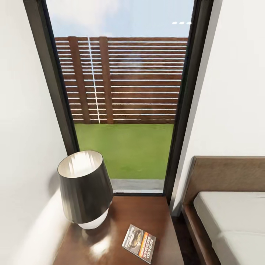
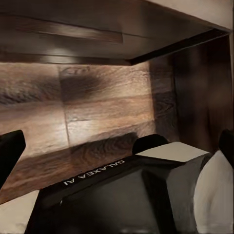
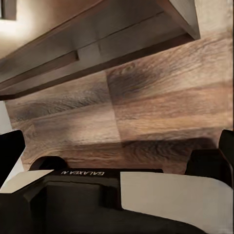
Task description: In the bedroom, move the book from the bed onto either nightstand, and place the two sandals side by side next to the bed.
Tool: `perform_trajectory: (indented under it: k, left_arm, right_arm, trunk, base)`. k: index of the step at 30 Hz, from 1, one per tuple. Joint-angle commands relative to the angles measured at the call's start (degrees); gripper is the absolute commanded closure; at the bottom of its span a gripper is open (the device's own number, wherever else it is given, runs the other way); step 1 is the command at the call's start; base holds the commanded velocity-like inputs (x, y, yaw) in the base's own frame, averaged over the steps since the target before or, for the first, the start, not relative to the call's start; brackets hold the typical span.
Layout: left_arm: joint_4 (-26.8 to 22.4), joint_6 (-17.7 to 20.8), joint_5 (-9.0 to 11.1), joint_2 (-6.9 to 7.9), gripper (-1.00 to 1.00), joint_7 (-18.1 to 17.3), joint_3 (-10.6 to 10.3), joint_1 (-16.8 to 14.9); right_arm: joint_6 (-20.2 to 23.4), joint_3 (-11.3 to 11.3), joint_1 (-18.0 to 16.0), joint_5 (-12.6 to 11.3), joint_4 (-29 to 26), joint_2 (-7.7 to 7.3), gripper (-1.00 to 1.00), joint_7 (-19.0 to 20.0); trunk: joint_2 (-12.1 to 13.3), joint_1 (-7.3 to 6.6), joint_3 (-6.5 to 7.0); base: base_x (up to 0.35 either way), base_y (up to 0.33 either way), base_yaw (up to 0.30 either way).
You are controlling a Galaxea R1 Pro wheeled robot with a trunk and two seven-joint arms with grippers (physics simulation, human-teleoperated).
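Note:
The book (image 1: pixel 139 243), a thin paperback with an orange band and white lettering, lies flat on the glossy dark brown nightstand (image 1: pixel 147 213), near its front right corner. To the right stands the bed (image 1: pixel 232 217), with a pale mattress, dark wooden frame and headboard. The sandals are out of view. In the left wrist view my left gripper (image 2: pixel 119 156) is open, its dark fingers (image 2: pixel 9 156) wide apart over the plank floor. My right gripper (image 3: pixel 119 156) is likewise open above the floor with nothing between its fingers (image 3: pixel 226 151).
A dark-shaded table lamp (image 1: pixel 84 189) takes up the nightstand's left half. Behind it a tall dark-framed window (image 1: pixel 121 92) shows grass and a slatted fence. White walls close in on both sides. My own base (image 2: pixel 112 195) shows under both wrist cameras, beneath dark wooden furniture edges (image 3: pixel 97 44).

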Motion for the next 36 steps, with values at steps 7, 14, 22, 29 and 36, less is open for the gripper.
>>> perform_trajectory:
  k: [7,14,22,29,36]
  left_arm:
    - [0.08,-0.38,0.02,-0.12,-1.0,8.1,-2.09,4.84]
    - [-0.01,-0.46,-0.07,-0.14,-1.0,9.57,-2.17,5.79]
    - [-0.29,-0.58,0.55,-0.14,-1.0,9.73,-1.86,5.84]
    - [-0.37,-0.56,0.88,-0.14,-1.0,9.74,-1.85,5.85]
    - [-0.38,-0.55,0.94,-0.15,-1.0,9.74,-1.85,5.85]
  right_arm:
    - [0.37,-0.49,3.12,0.28,0.16,0.02,-1.0,-1.95]
    - [0.48,-0.49,6.06,0.27,0.12,0.05,-1.0,-2.14]
    - [0.41,-0.49,6.43,0.28,0.05,0.18,-1.0,-2.15]
    - [0.4,-0.49,6.42,0.25,0.04,0.29,-1.0,-2.15]
    - [0.41,-0.49,6.4,0.2,0.04,0.29,-1.0,-2.13]
  trunk:
    - [2.79,-1.55,1.21]
    - [5.6,-3.09,2.46]
    - [5.6,-3.09,2.46]
    - [5.6,-3.09,2.46]
    - [5.6,-3.09,2.46]
  base:
    - [0.0,0.0,0.0]
    - [0.0,0.0,0.0]
    - [0.0,0.0,0.0]
    - [0.0,0.0,0.0]
    - [0.0,0.0,0.0]
